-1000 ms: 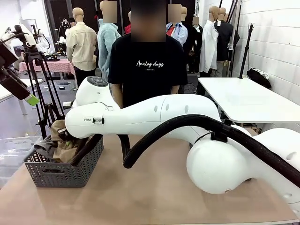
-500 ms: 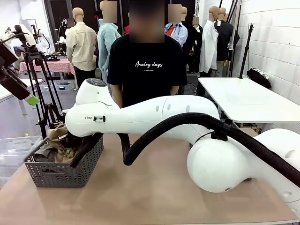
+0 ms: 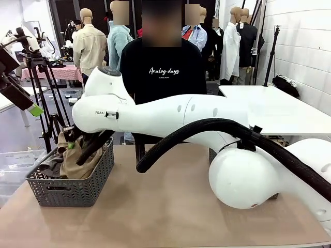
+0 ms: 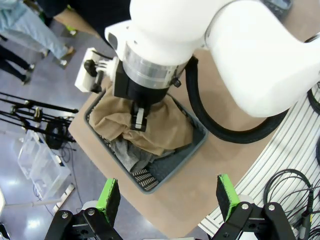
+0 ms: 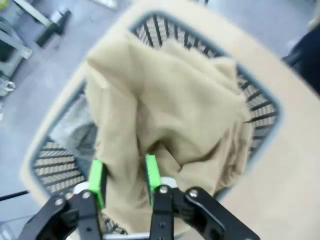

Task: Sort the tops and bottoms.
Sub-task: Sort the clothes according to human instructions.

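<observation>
The right gripper (image 5: 123, 182) is hanging just over the basket (image 3: 72, 190) at the left end of the table (image 3: 170, 212), and the khaki top (image 5: 170, 120) is lying in a heap inside that basket, over a grey garment (image 4: 127, 154). In the right wrist view the jaws are standing narrow with a fold of the khaki cloth between the green pads (image 5: 151, 172), but I cannot tell whether they are gripping it or letting it go. The main risk, in my judgement, is that the fold is staying caught on one pad, so that when the arm is rising the top is coming out of the basket again or is hanging over the rim; the soft cloth is also bulging high, so part of it may be sliding over the wall onto the table. The left gripper (image 4: 165, 200) is waiting high above with its jaws wide and empty, well apart from the basket. Compared with one second ago, the right arm is standing higher over the basket, and the khaki heap is showing more fully above the rim.
</observation>
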You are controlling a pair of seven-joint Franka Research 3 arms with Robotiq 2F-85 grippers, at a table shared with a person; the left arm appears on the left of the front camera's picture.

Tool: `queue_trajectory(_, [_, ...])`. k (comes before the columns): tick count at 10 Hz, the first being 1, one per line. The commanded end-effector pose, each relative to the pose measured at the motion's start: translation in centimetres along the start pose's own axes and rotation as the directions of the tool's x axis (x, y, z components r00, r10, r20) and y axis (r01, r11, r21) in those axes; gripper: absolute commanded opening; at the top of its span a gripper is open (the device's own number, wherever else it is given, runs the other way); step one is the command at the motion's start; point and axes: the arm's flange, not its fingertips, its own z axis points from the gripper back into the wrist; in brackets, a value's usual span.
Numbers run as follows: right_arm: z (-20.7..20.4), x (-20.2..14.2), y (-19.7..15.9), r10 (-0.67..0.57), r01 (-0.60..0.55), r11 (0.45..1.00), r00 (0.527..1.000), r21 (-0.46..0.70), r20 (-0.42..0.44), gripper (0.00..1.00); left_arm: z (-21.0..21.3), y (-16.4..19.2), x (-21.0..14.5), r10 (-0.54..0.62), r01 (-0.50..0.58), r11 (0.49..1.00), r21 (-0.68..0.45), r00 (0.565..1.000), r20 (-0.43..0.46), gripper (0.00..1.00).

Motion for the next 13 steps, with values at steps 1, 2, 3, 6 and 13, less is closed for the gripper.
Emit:
queue_trajectory(1, [1.8,0.6,1.3,0.015,-0.014,0.998,1.000,-0.066,0.026,1.00,0.3,0.0,-0.1,0.005,-0.005,1.000,0.001,1.000,-0.012,1.00])
queue_trajectory(2, [2.8,0.6,1.5,0.016,-0.014,0.999,0.999,-0.050,0.043,1.00,0.3,0.0,-0.1,0.005,-0.005,1.000,0.001,1.000,-0.012,1.00])
queue_trajectory(3, [3.5,0.5,1.4,0.015,-0.012,0.998,0.999,-0.065,0.052,1.00,0.3,0.0,-0.1,0.005,-0.005,1.000,0.001,1.000,-0.012,1.00])
queue_trajectory(6, [5.1,-0.3,0.2,-0.015,0.020,0.993,0.999,-0.120,0.050,1.00,0.3,0.0,-0.1,0.005,-0.005,1.000,0.001,1.000,-0.012,1.00])
queue_trajectory(13, [4.3,1.7,0.1,0.006,-0.001,0.997,0.998,-0.083,0.062,1.00,0.3,0.0,-0.1,0.005,-0.005,1.000,0.001,1.000,-0.012,1.00])
